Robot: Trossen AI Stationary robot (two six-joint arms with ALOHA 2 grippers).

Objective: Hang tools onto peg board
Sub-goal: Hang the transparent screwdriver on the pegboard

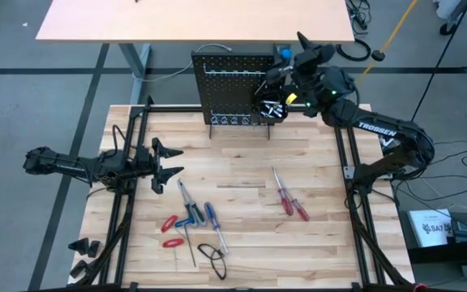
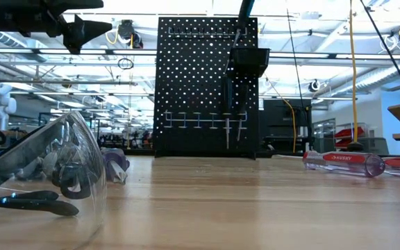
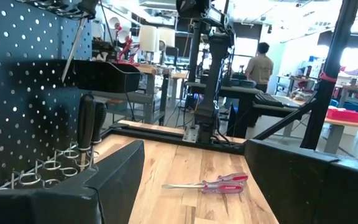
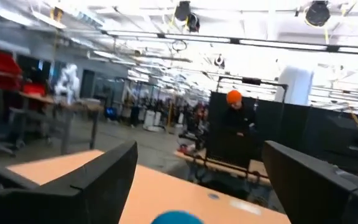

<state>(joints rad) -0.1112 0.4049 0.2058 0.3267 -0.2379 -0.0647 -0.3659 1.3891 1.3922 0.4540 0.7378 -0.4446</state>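
the left gripper [image 1: 169,162] hangs well above the middle of the table's left side, its fingers spread wide with nothing between them. just ahead of it and a little to its near side lies the cluster of tools [image 1: 191,223]: blue-and-grey-handled pliers [image 1: 169,231], a blue-handled screwdriver [image 1: 211,217] and thin metal rods, some crossing one another. these look light, stiff and slick on their steel shanks; the moulded handles are likely the better place to pinch, near the middle so the tool does not swing. because they overlap, lifting one may drag its neighbour.

farther out from that gripper, toward the middle right of the table, two red-handled screwdrivers [image 1: 289,199] lie side by side, apart from the cluster. the wrist view of the left arm shows one of them [image 3: 219,183] with a clear, glossy handle, which could slip in a shallow grip; it lies free, so it seems an easier pick.

at the far edge stands the peg board [image 1: 229,88], upright, with dark-handled tools [image 3: 87,127] already seated in its ring holders and a small black bin [image 2: 248,61] fixed near its top. the right gripper [image 1: 272,99] is up against the board's right side beside that bin, its fingers standing wide apart and empty in its own wrist view.
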